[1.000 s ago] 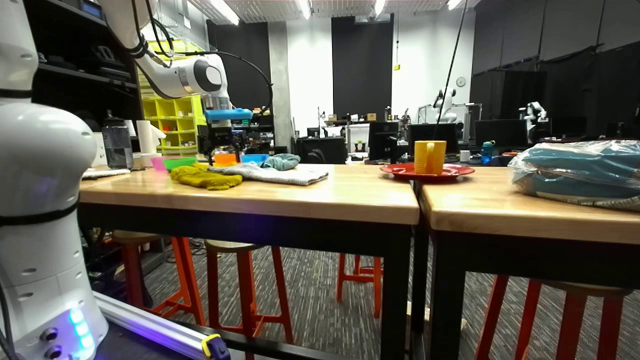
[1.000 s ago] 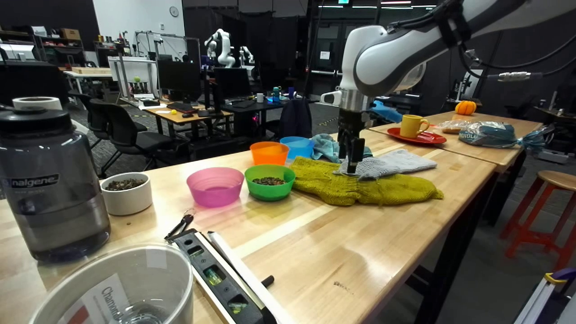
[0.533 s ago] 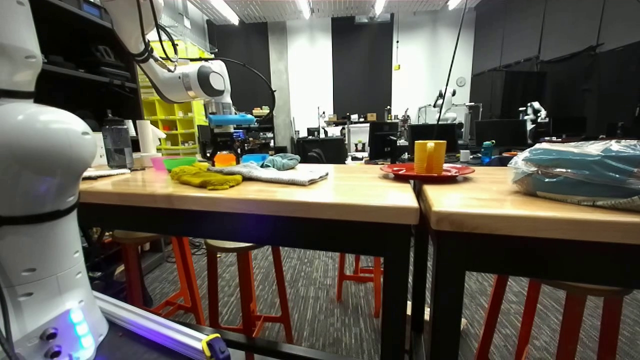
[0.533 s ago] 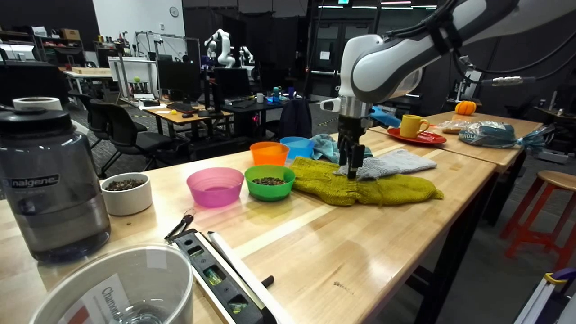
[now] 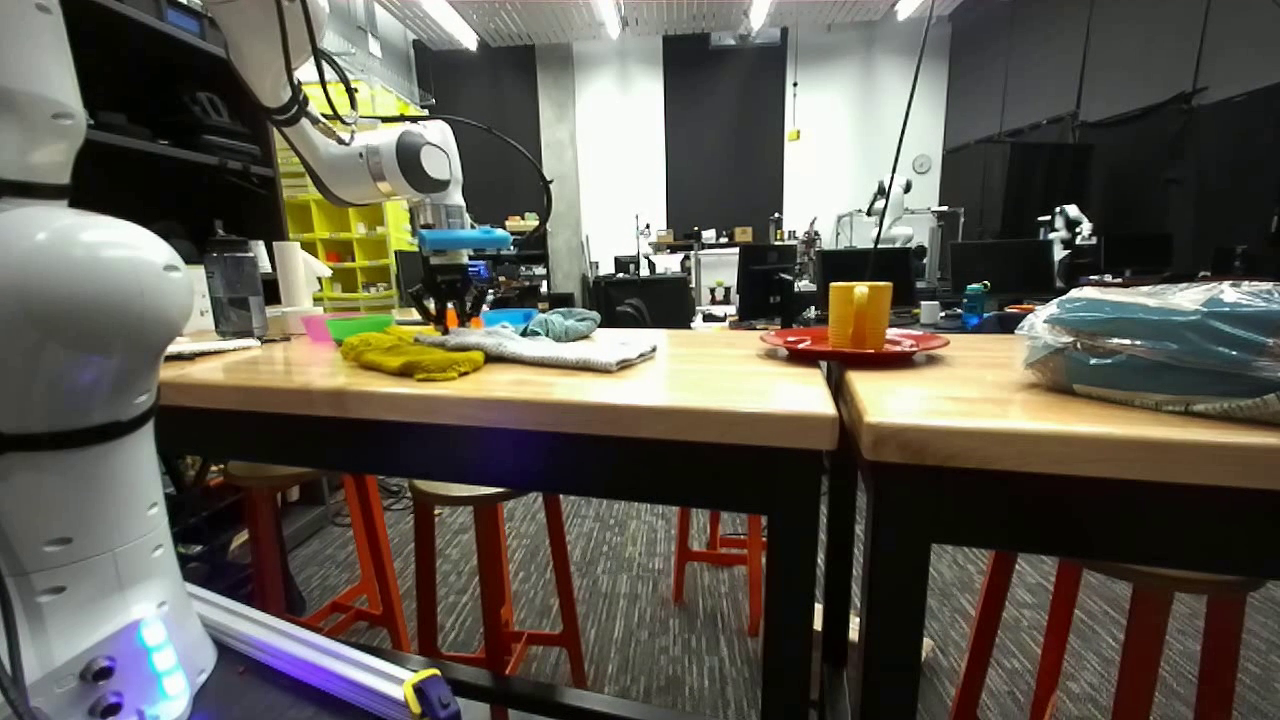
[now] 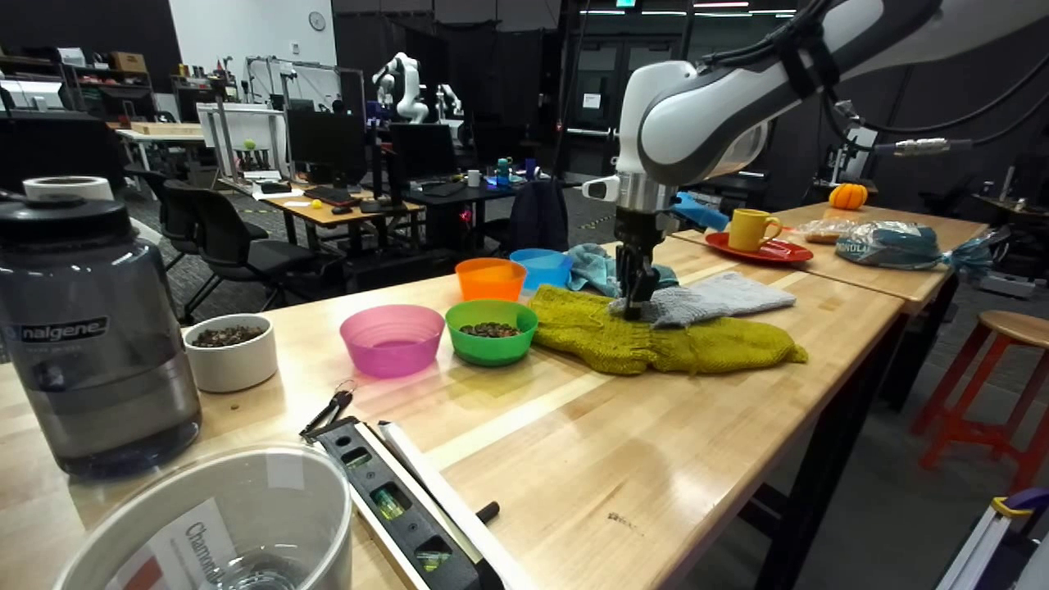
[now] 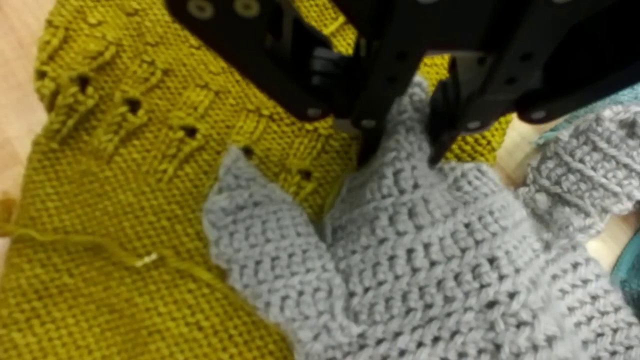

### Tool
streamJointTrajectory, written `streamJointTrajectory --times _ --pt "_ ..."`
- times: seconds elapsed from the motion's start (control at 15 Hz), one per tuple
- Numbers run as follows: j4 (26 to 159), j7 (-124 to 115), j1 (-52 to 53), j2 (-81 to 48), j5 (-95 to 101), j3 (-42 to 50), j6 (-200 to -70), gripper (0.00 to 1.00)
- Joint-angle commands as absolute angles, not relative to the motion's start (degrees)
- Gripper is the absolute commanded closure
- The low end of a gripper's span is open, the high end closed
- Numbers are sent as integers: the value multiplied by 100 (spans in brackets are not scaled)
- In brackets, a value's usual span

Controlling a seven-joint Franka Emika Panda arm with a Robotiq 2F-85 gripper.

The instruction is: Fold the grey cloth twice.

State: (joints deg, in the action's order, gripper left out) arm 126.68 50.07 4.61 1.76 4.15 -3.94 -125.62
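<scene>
The hand (image 7: 401, 155) of a robot arm (image 6: 737, 115) is held low at a grey cloth (image 7: 425, 260) on a wooden counter (image 6: 541, 467). In the wrist view, a raised ridge of the fabric is flanked by the jaws, which are parted, one on either side; whether the ridge is firmly pinched or merely straddled cannot be told. The crumpled end of the cloth is draped over a yellow-green knit heap (image 6: 623, 348), while its paler, flatter end is spread mostly on the wood, as shown in both exterior views. A teal bundle (image 6: 594, 266) is placed just beside it; a yellow mug (image 6: 751, 231) is set on a red plate (image 6: 791, 253) farther off.

Two folds are called for, and no finished one can be plainly made out. The near end is puckered into the ridge and a loose flap, with nothing seen laid across the flat part; whether layers are doubled beneath is hidden. The work is therefore judged to be at an early stage, with the first edge apparently being taken and both folds probably left to be made. For the first, a sure hold would be needed before the end could be lifted, carried over the flat part and laid down. The yellow-green knit might be caught along with the grey if the grip were set too deep.
</scene>
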Motion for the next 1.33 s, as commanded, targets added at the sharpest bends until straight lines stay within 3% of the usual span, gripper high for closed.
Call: streamJointTrajectory --times 0.0,0.73,0.87,0.93,1.27 --pt "12733 5142 459 369 215 -376 -12490 99" --pt "12934 5156 434 1055 -101 -156 -12117 95" --pt "12974 5123 437 1138 -113 -96 -12100 67" --pt "12987 5080 437 1157 -131 -69 -12117 94" --pt "13088 5085 468 1260 -109 -18 -12199 98"
